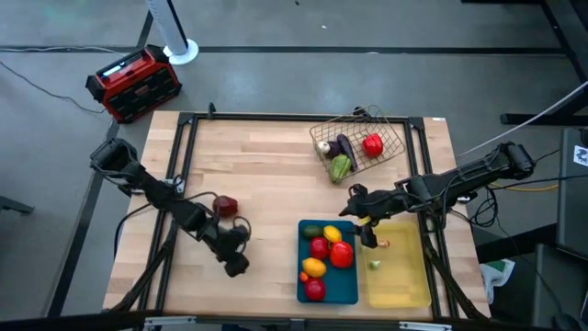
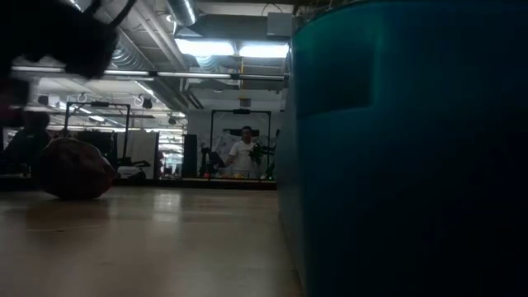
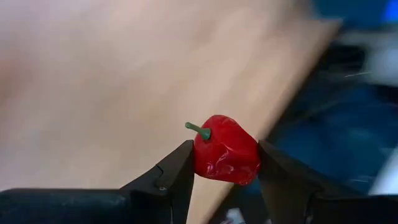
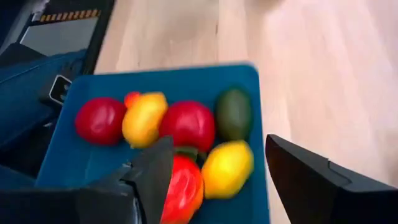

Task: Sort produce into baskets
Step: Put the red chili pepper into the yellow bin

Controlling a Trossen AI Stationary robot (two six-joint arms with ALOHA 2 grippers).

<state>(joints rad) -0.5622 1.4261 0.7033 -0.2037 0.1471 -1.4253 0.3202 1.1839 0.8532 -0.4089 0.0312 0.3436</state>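
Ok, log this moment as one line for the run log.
left tool: shut on red pepper | right tool: open above blue tray | wire basket: holds produce

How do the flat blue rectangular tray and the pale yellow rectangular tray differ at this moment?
The flat blue rectangular tray holds a crowd of red, yellow, orange and green produce; the pale yellow rectangular tray shows only a small green piece and a small tan one and looks otherwise nearly bare. The blue tray lies nearer the table's middle, the yellow one at the right edge. The right end effector hangs open above where they meet. They look alike in shape and lie side by side.
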